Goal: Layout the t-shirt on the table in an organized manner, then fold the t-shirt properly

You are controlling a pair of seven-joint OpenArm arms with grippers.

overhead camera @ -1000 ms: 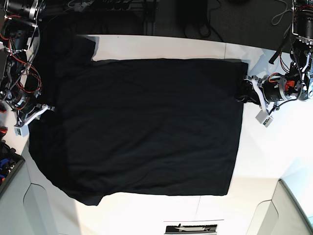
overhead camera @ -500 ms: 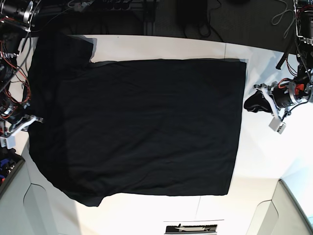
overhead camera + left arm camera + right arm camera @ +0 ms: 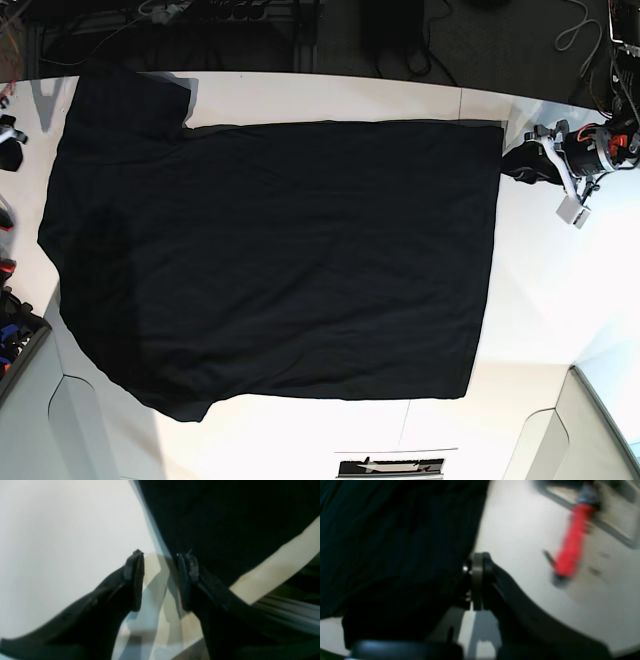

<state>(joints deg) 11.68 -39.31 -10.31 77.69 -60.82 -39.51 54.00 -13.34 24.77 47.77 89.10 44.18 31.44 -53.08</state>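
I see the t-shirt (image 3: 280, 260) flat on the table (image 3: 540, 300); left gripper (image 3: 160, 562) gapes empty, right gripper (image 3: 477, 580) pinched closed.

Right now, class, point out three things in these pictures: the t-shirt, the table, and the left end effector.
t-shirt (image 3: 290, 260): base view, middle of the black cloth.
table (image 3: 540, 290): base view, bare white top beside the shirt's hem.
left end effector (image 3: 160, 577): left wrist view, gap midway between its two dark fingertips.

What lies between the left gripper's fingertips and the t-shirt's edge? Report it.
Only bare white table shows between the left gripper and the t-shirt in the left wrist view; one of its fingertips sits right at the hem.
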